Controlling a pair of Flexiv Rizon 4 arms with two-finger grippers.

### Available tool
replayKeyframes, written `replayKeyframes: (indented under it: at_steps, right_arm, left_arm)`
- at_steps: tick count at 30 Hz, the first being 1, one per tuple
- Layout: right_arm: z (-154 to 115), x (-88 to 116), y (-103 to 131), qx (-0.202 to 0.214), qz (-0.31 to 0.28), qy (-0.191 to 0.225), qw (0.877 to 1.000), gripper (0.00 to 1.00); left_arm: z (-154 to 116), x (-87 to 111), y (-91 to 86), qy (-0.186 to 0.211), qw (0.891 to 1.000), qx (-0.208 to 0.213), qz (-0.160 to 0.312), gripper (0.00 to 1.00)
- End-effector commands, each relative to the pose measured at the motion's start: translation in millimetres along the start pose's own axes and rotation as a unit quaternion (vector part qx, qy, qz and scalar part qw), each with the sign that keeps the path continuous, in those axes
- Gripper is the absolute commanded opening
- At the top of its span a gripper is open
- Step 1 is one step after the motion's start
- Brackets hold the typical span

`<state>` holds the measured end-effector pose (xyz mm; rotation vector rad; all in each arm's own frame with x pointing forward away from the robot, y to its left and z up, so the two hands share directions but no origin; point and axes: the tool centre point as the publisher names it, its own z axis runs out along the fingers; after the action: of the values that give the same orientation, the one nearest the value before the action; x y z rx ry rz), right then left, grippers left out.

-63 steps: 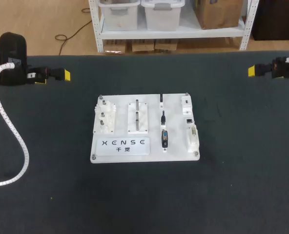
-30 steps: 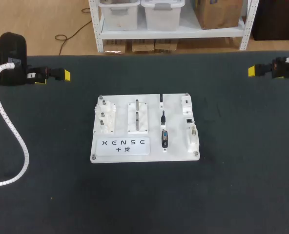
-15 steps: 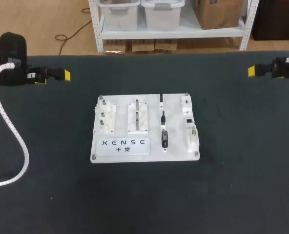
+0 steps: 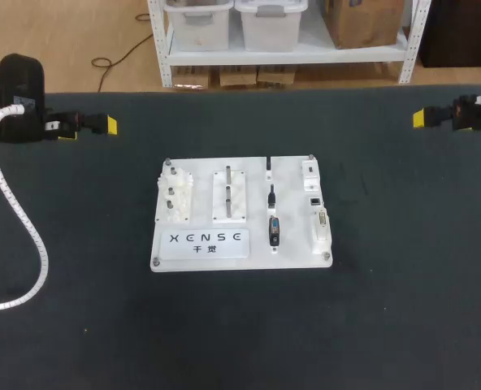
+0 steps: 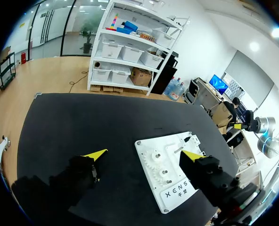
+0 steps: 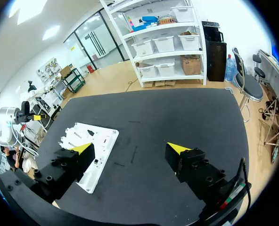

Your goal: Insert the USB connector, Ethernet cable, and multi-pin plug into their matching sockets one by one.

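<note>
Mid-worktop [image 4: 387, 325] sits our white board [image 4: 293, 240], with the three plugs [image 4: 274, 231] lined down it at nine o'clock of their sockets [image 4: 322, 227]. Farther off, our left claw [image 5: 143, 154] at ten o'clock and right claw [image 6: 130, 147] at two o'clock gape wide, empty.

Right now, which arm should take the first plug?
Right, marginally. Left arm and right arm both sit at the far corners, jaws open and empty, but the plugs and sockets lie on the board's right half, nearer the right arm.

White board [image 4: 296, 229] on black table [image 4: 403, 309]
</note>
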<state>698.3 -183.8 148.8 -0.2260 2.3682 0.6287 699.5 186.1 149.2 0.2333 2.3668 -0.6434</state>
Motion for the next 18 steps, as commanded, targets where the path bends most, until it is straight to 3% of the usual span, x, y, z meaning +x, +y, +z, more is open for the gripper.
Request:
replayKeyframes:
  at_steps: [1, 2, 5, 9, 12, 15, 18]
  right_arm:
    - [0, 0, 0, 0.001, 0.0, 0.0, 1.0, 1.0]
    - [0, 0, 0, 0.001, 0.0, 0.0, 1.0, 1.0]
    - [0, 0, 0, 0.001, 0.0, 0.0, 1.0, 1.0]
    - [0, 0, 0, 0.001, 0.0, 0.0, 1.0, 1.0]
    - [0, 0, 0, 0.001, 0.0, 0.0, 1.0, 1.0]
    - [0, 0, 0, 0.001, 0.0, 0.0, 1.0, 1.0]
    - [0, 0, 0, 0.001, 0.0, 0.0, 1.0, 1.0]
  left_arm:
    - [0, -1.0, -1.3, 0.003, 1.0, -0.003, -0.001, 1.0]
    - [0, -1.0, -1.3, 0.003, 1.0, -0.003, -0.001, 1.0]
    - [0, -4.1, -3.3, 0.031, 0.997, 0.019, 0.068, 1.0]
    - [0, -3.3, -11.9, 0.05, 0.98, 0.073, 0.176, 1.0]
    - [-1, 0.7, -20.9, 0.06, 0.955, 0.124, 0.263, 1.0]
    - [0, 11.2, -33.0, 0.07, 0.922, 0.158, 0.346, 1.0]
    - [1, 24.0, -48.5, 0.082, 0.898, 0.194, 0.385, 1.0]
